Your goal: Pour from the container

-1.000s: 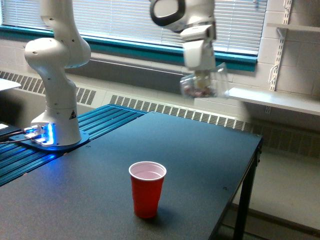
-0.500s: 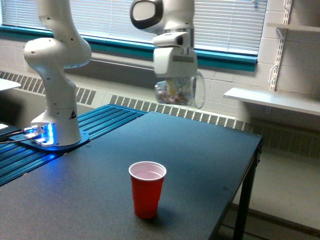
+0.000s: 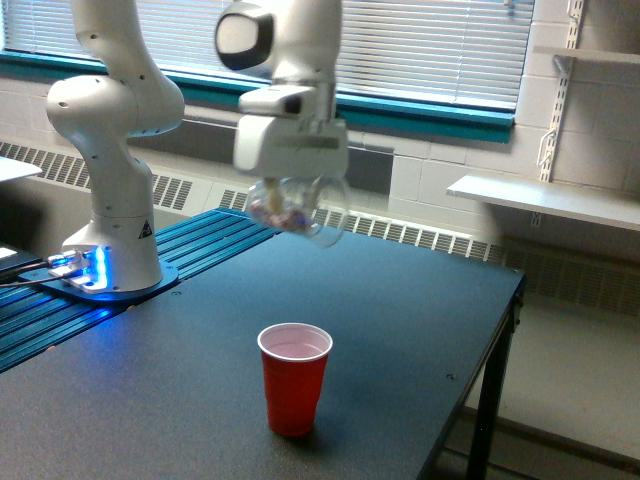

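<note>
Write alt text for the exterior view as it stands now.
A white robot arm's gripper holds a clear mug-like container of small reddish and whitish pieces in the air above a dark table. Nearer the camera, a red plastic cup stands upright on the table, open and apparently empty.

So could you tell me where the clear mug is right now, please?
In the exterior view the clear mug hangs in the gripper above the black table, near the picture's middle, higher than the red cup and slightly to its left.

No readable text showed — only a small triangular warning sticker (image 3: 145, 229) on the arm's base (image 3: 118, 250), its symbol too small to make out
</note>
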Motion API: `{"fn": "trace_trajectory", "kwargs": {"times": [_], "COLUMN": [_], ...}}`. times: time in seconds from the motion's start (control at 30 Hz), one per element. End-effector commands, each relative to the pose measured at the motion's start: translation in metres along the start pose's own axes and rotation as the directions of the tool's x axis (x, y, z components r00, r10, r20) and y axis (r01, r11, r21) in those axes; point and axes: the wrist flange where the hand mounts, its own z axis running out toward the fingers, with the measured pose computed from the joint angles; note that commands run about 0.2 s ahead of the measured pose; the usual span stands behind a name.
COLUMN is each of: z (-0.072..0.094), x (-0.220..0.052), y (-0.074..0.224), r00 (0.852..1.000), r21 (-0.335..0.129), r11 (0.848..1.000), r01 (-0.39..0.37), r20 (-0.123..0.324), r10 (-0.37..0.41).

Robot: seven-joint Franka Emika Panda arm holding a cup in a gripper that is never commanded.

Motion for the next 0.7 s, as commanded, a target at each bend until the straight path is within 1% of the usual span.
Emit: {"fn": "trace_trajectory", "kwargs": {"times": [0.03,0.33,0.43,0.5,0.6,0.7], "z": [0.015,0.032,0.038,0.043,0.049,0.058], "x": [0.011,0.03,0.036,0.037,0.04,0.042], "y": [0.027,0.048,0.052,0.053,0.055,0.057], "r00": [0.998,0.993,0.989,0.988,0.985,0.98], "r21": [-0.02,-0.032,-0.038,-0.045,-0.04,-0.044], "r11": [0.998,0.995,0.992,0.992,0.992,0.99], "r01": [-0.052,-0.098,-0.117,-0.114,-0.124,-0.132], "r20": [0.027,0.063,0.082,0.097,0.116,0.142], "r10": [0.053,0.099,0.12,0.118,0.128,0.137]}}
